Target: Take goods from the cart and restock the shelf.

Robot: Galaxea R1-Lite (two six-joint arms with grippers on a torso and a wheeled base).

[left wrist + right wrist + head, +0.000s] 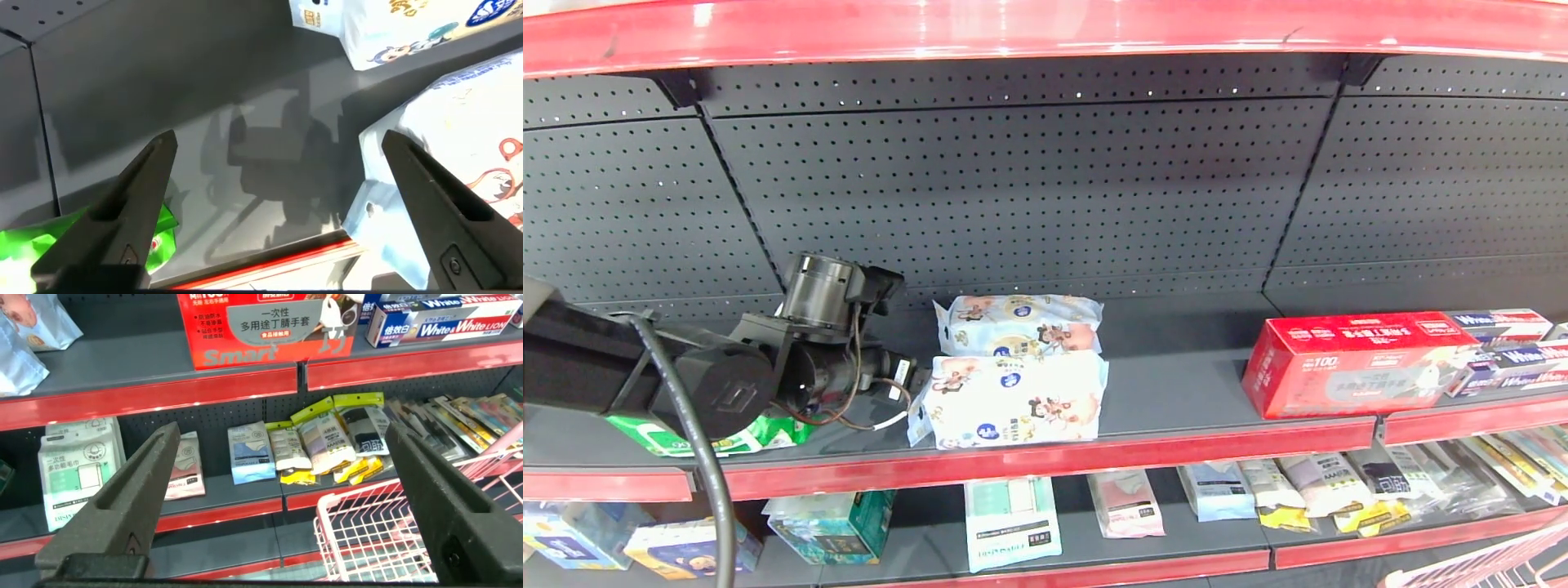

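The shelf [1192, 384] holds a red box [1356, 363] at right and two wipes packs [1013, 400] mid-shelf, one behind the other. The cart [368, 531] is at lower right. The left gripper [278, 143], jaws apart and empty, is just left of the nearer one. The right gripper [282, 433], also apart, is near the cart.

Dark perforated back wall [1029, 188]

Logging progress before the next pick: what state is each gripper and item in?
Left gripper: open, empty, over the shelf.
Right gripper: open, empty.
Front wipes pack: lying flat at the shelf edge.
Rear wipes pack: lying behind it.
Red box: lying on the shelf.
Green pack: lying beside the left gripper.
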